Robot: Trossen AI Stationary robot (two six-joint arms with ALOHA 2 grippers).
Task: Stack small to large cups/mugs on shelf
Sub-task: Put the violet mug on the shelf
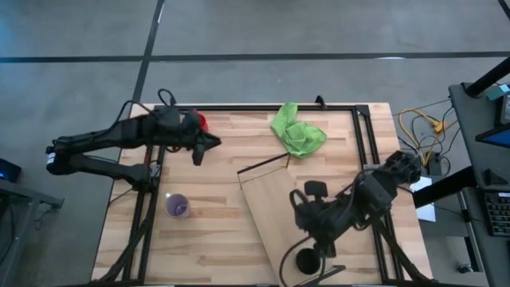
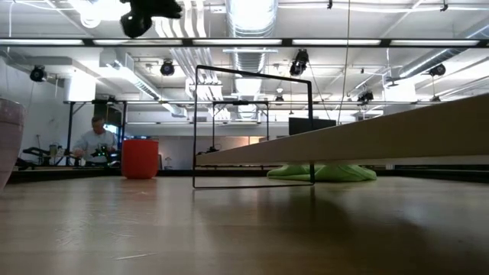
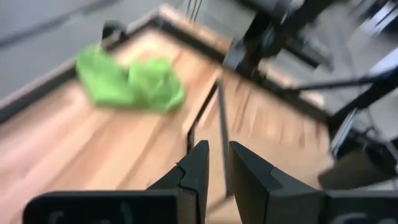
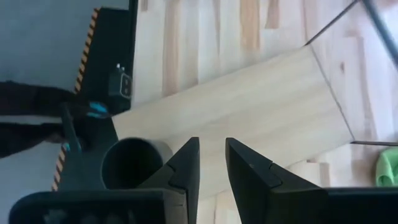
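The red cup (image 1: 201, 121) stands at the table's far left and also shows in the low view (image 2: 140, 159). The translucent purple cup (image 1: 177, 206) stands on the tabletop at the left. The black cup (image 1: 307, 260) stands upright on the near end of the light-wood shelf (image 1: 279, 215), which rests on thin dark wire legs (image 2: 252, 126). My left gripper (image 3: 217, 163) hovers part open and empty just on the near side of the red cup. My right gripper (image 4: 211, 163) is part open and empty above the shelf's near end, right beside the black cup (image 4: 130, 165).
A crumpled green cloth (image 1: 296, 131) lies on the table just beyond the shelf's far end. Black frame rails (image 1: 362, 135) run along the table's far and side edges. Bare tabletop (image 1: 215, 239) lies between the purple cup and the shelf. A person (image 2: 95, 141) sits in the room behind.
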